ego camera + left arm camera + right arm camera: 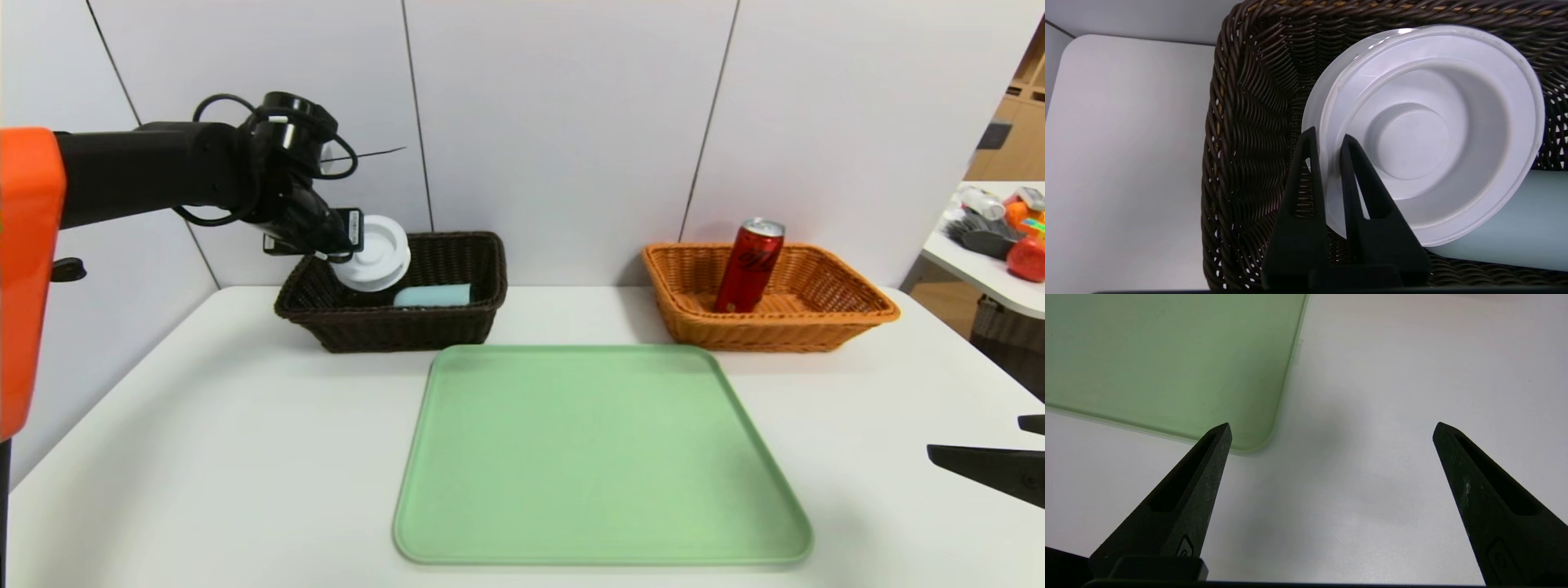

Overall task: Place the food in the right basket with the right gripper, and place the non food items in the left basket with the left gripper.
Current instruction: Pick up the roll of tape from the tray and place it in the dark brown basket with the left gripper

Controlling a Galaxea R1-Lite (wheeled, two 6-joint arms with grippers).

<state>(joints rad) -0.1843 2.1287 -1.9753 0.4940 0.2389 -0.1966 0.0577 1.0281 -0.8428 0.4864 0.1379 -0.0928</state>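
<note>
Left tool (1327,143): clamped on rim of white disc (1425,134), over dark basket (457,253).
Cup (433,295): lying in basket.
Can (749,265): in orange basket (849,286).
Right tool (1331,428): open, parked over tabletop (1372,375).
Risk: thin rim grip; disc may land on cup, roll.

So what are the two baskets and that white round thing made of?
Both look like woven wicker, strands visible: the dark brown basket glossy, perhaps synthetic; the orange-tan basket similar. The white disc, pinched by the left gripper, looks like smooth moulded plastic with a slight sheen.
</note>
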